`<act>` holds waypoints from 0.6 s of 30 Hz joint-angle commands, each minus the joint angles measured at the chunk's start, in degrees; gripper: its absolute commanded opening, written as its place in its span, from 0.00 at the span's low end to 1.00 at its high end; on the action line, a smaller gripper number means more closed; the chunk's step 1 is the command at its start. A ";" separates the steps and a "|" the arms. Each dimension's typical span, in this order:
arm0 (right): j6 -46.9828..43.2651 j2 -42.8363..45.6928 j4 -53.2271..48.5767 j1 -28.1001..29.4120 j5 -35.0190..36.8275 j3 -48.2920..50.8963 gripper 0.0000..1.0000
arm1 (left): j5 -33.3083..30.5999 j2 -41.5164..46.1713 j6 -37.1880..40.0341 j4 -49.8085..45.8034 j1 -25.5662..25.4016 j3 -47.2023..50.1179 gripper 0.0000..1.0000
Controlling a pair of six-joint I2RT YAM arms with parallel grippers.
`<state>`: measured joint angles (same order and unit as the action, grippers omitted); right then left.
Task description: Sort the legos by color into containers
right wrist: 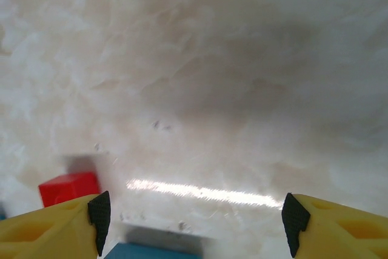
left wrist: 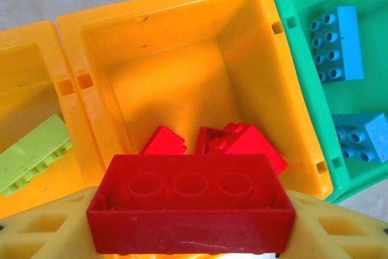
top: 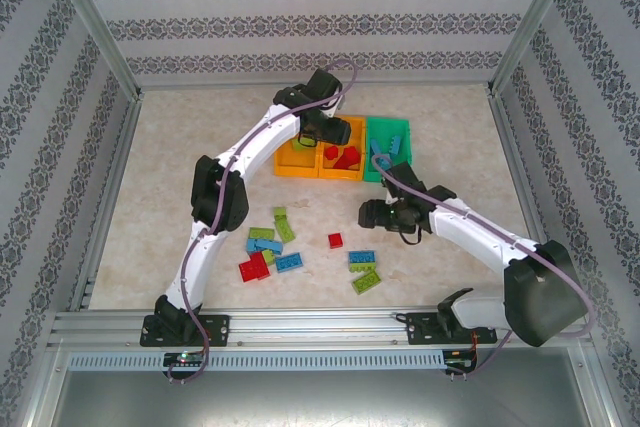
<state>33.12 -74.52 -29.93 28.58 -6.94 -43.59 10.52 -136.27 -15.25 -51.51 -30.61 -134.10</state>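
Note:
My left gripper (left wrist: 191, 222) is opening around a red lego (left wrist: 191, 201), hollow underside facing the camera, held over the middle orange bin (left wrist: 182, 71), where red legos (left wrist: 242, 144) lie. In the top view that gripper (top: 335, 132) hangs above the same bin (top: 343, 162). A lime lego (left wrist: 33, 153) lies in the left orange bin (left wrist: 24, 77); blue legos (left wrist: 336, 43) lie in the green bin (left wrist: 303, 4). My right gripper (right wrist: 194, 222) is open over bare table, a red lego (right wrist: 66, 187) and a blue lego (right wrist: 154, 252) near its left finger. In the top view it (top: 368, 213) floats over bare table behind the loose legos (top: 270, 247).
Loose red, blue and lime legos are scattered on the marble-patterned table (top: 180, 147) between the two arms, with a small red one (top: 335, 240) and a blue-lime pair (top: 363, 269) near the right gripper. Patterned walls and metal posts enclose the workspace.

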 commanded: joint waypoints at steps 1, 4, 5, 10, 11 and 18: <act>3.79 0.96 -1.31 3.39 0.70 1.10 0.78 | 2.32 -1.18 -2.18 2.79 0.16 -2.40 0.67; 5.37 0.87 -3.32 5.86 0.76 1.57 0.78 | 2.30 -1.48 -3.43 2.64 0.35 -2.11 0.70; 6.07 0.94 -3.95 6.43 0.79 1.82 0.78 | 2.37 -1.51 -3.92 2.83 0.27 -1.82 0.72; 8.39 0.16 -3.99 9.50 0.47 2.35 0.81 | 4.15 -0.99 -5.79 3.90 0.33 -0.36 0.83; 8.73 -0.52 -4.16 10.44 0.47 2.00 0.82 | 4.42 -0.70 -6.11 4.33 0.33 0.21 0.84; 11.60 -5.21 -7.59 16.42 4.30 -1.31 0.86 | 3.90 3.78 -6.46 7.56 0.35 5.93 0.95</act>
<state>42.22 -78.56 -34.76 43.55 -5.52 -43.00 14.20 -136.27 -20.64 -46.41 -30.63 -129.99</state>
